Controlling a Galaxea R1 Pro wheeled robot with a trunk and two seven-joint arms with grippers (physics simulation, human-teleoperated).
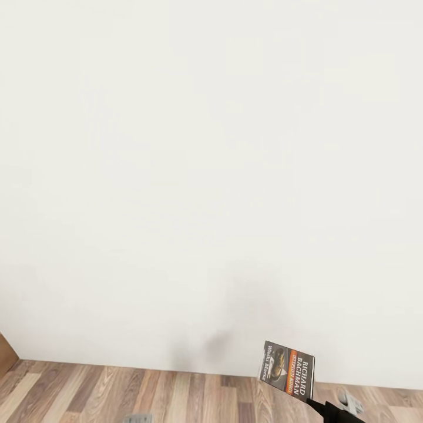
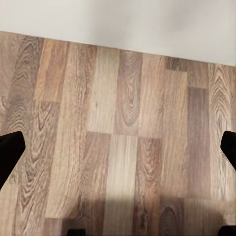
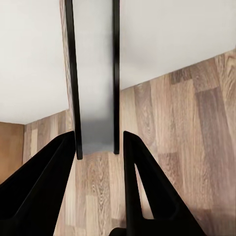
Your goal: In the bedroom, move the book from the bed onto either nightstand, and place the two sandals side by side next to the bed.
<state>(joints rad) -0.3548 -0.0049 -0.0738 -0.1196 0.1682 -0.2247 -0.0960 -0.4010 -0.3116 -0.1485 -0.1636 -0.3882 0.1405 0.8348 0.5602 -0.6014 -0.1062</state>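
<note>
While a white wall (image 1: 211, 164) takes up most of the head view, the book (image 1: 287, 370) is seen low at the right, held upright in the air in front of that wall and above the wood-plank floor (image 1: 194, 396). Its dark cover, with a picture, an orange band and white lettering, is turned toward the camera, and the lettering runs sideways, so the book is stood on one of its long edges. The right gripper (image 1: 320, 405) is seen just under the book's lower right corner, where the black fingers meet the cover and the arm runs off toward the bottom right of the picture. In the right wrist view the book (image 3: 94, 78) is seen edge-on, its pale page block framed by two thin dark covers, and it is lodged between the two black fingers (image 3: 46, 182) of the right gripper (image 3: 98, 147). The jaws are narrowed onto the book's near end, one finger against each cover, and the rest of the book stands out beyond the fingertips toward the wall (image 3: 177, 39) and floor (image 3: 196, 128). In the left wrist view the left gripper (image 2: 118, 152) is spread wide, with one dark fingertip (image 2: 10, 152) at each side edge of the picture, and nothing but bare plank floor (image 2: 118, 123) lies between them.
</note>
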